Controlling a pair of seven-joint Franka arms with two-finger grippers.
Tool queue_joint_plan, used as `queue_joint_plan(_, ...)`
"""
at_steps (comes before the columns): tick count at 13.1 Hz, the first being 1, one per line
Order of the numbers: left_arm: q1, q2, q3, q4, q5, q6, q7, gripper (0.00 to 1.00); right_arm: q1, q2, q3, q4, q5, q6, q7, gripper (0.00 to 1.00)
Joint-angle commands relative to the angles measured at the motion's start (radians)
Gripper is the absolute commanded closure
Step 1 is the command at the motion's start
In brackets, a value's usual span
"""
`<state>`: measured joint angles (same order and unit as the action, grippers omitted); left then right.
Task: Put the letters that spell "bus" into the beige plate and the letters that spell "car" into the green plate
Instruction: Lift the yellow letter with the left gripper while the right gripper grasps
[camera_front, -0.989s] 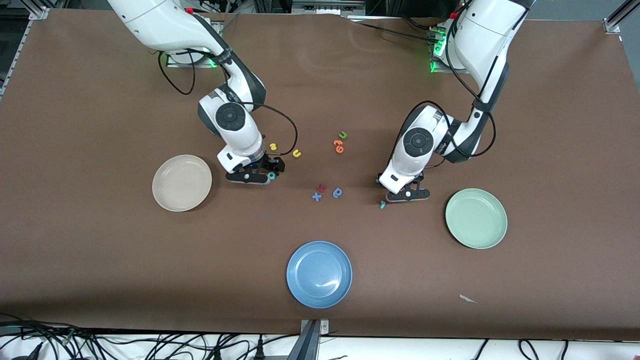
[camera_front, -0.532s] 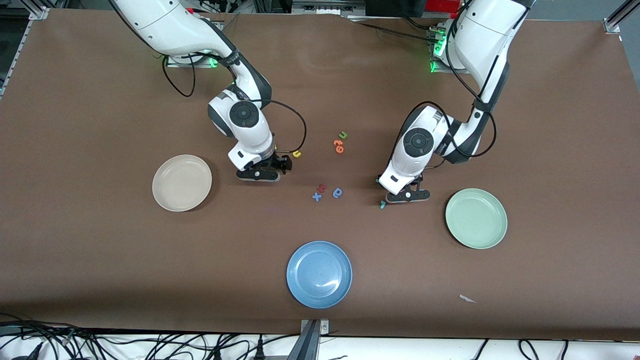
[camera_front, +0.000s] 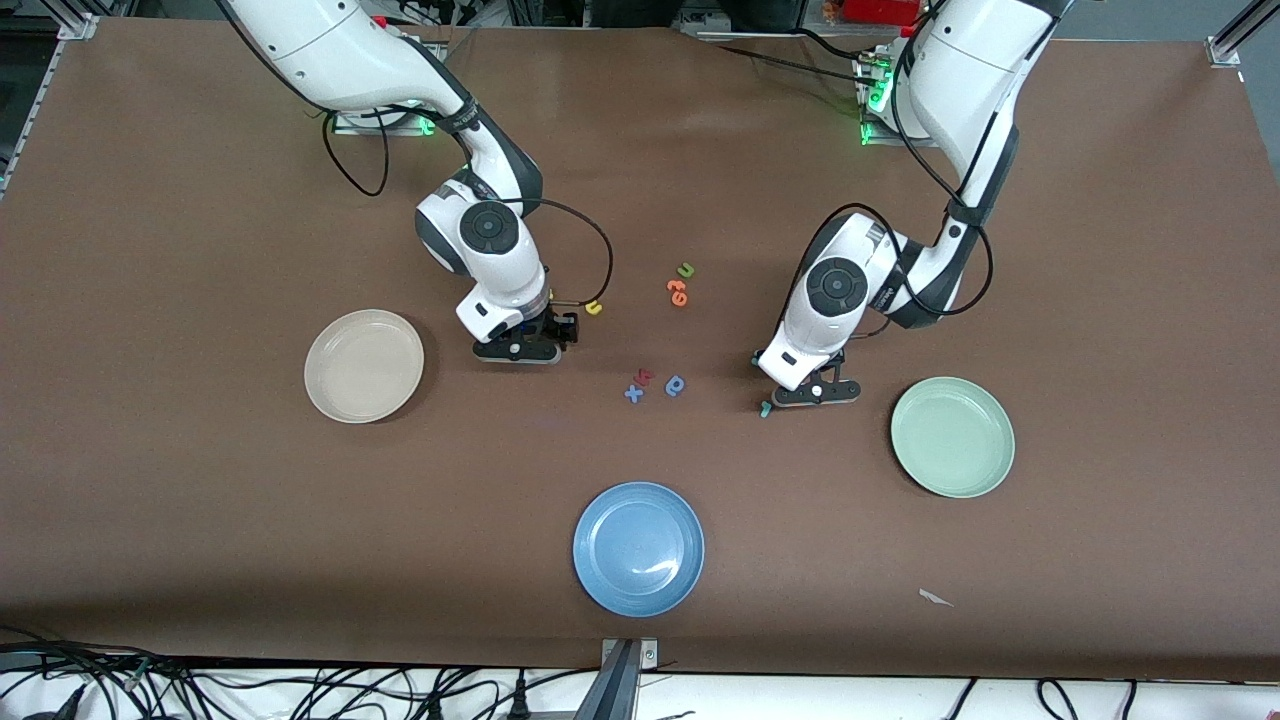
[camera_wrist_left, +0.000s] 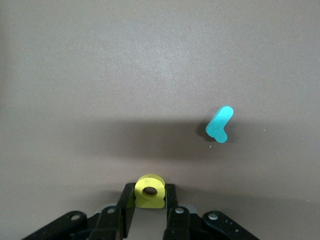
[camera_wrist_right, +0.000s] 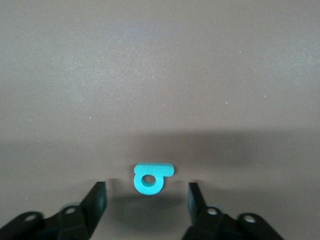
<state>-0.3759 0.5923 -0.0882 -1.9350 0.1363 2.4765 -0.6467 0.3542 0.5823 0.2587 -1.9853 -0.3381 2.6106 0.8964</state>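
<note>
Nearest the camera lies the blue plate (camera_front: 638, 548). At its 2 o'clock sits the green plate (camera_front: 952, 437), bare. The teal r (camera_front: 765, 408) lies on the table at 10 o'clock from that plate. Just at the r's 2 o'clock, the left gripper (camera_front: 815, 392) is down at the table, and we see its fingers (camera_wrist_left: 127, 207) pinching the yellow a (camera_wrist_left: 149, 191). The beige plate (camera_front: 364, 365) is bare too. At its 3 o'clock the right gripper (camera_front: 520, 350) stands spread around the teal b (camera_wrist_right: 150, 179), fingers clear of it. The yellow u (camera_front: 594, 308) lies at that gripper's 2 o'clock.
</note>
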Motion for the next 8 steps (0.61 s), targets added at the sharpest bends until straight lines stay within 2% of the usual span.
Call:
queue_joint_plan(1, 0.003, 0.021, 0.004, 0.03, 0.037, -0.014, -0.018, 0.76, 0.003, 0.014, -0.001, 0.014, -0.039, 0.006, 0.018, 0.29)
queue_joint_plan(3, 0.006, 0.021, 0.004, 0.045, 0.037, -0.017, -0.019, 0.8, 0.003, 0.014, -0.001, 0.014, -0.047, 0.006, 0.018, 0.38)
queue_joint_plan(5, 0.012, 0.014, 0.007, 0.057, 0.037, -0.042, -0.008, 0.85, 0.003, 0.016, -0.003, 0.014, -0.05, 0.008, 0.016, 0.41)
queue_joint_plan(8, 0.057, 0.011, 0.007, 0.198, 0.036, -0.271, 0.131, 0.86, 0.003, 0.019, -0.003, 0.014, -0.052, 0.014, 0.018, 0.42)
